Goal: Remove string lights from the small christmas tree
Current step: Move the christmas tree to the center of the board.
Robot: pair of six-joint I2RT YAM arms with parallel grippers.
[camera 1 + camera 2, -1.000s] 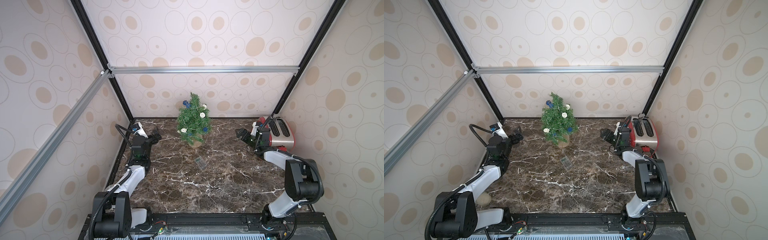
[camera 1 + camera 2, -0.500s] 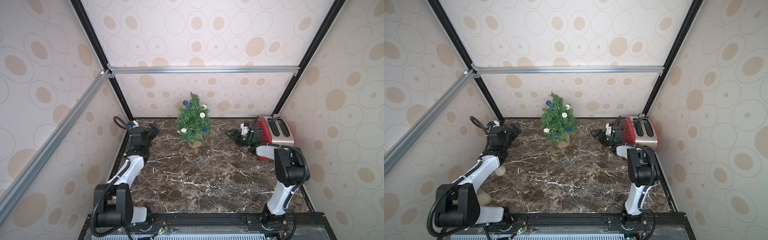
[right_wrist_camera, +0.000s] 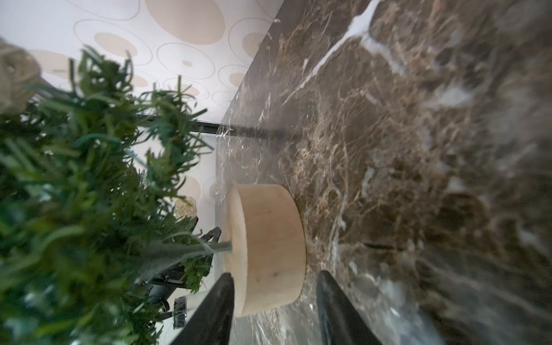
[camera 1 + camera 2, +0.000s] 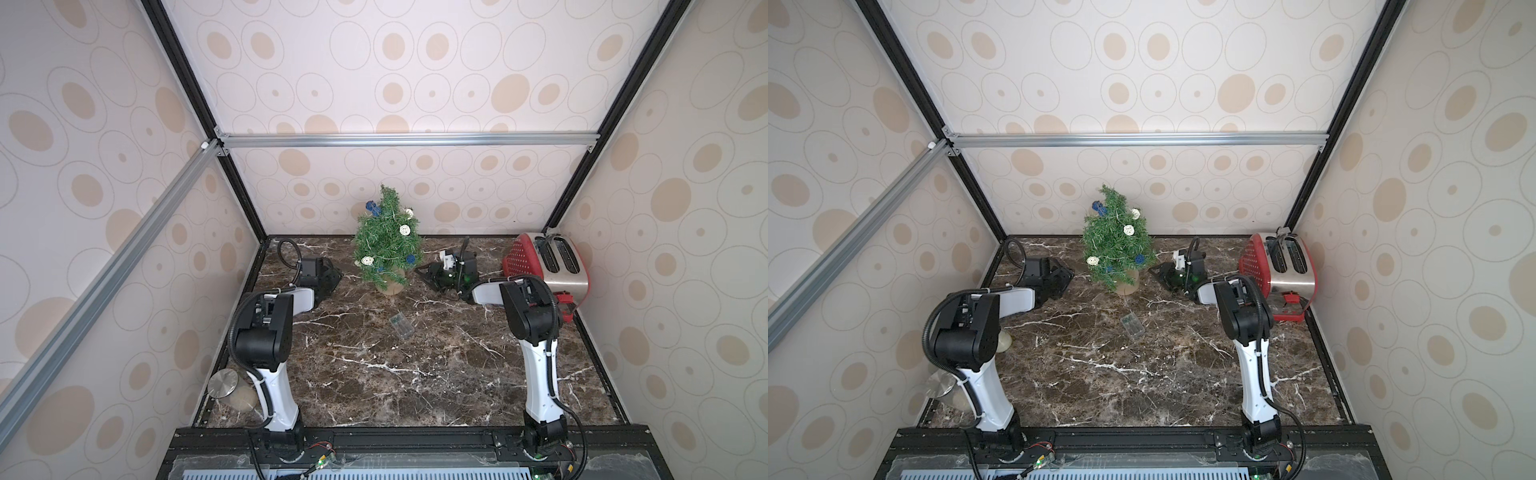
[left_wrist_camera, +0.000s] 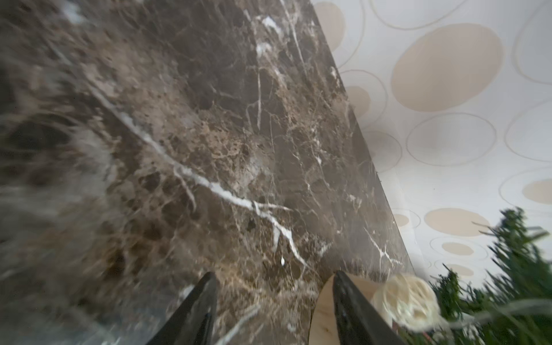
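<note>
marble-look tabletop (image 4: 374, 374), dotted wallpaper on the walls around it. small christmas tree (image 4: 386, 245) stands upright between the two pincers. left pincer (image 4: 336, 275) sits low just off one side of the tree and right pincer (image 4: 419, 271) just off the other, both tips aimed at the tan pot base (image 4: 390, 286). in both top views neither touches it.

left wrist view: left pincer (image 5: 273, 273) partly wide, bare tabletop and the edge of the pot base between its fingers (image 5: 197, 310). cream ball (image 5: 406, 301) hangs just beyond one finger.

right wrist view: right pincer (image 3: 274, 274) partly wide, grips nothing. pot base lies straight ahead of the gap; cannot tell if a tip touches it.

string lights (image 4: 404, 229) wound round the branches. clear battery box (image 4: 401, 324) lies flat on the tabletop, well apart from both pincers, on the arm-base side. red toaster (image 4: 548, 266) on the right pincer's outer side, apart from it.
</note>
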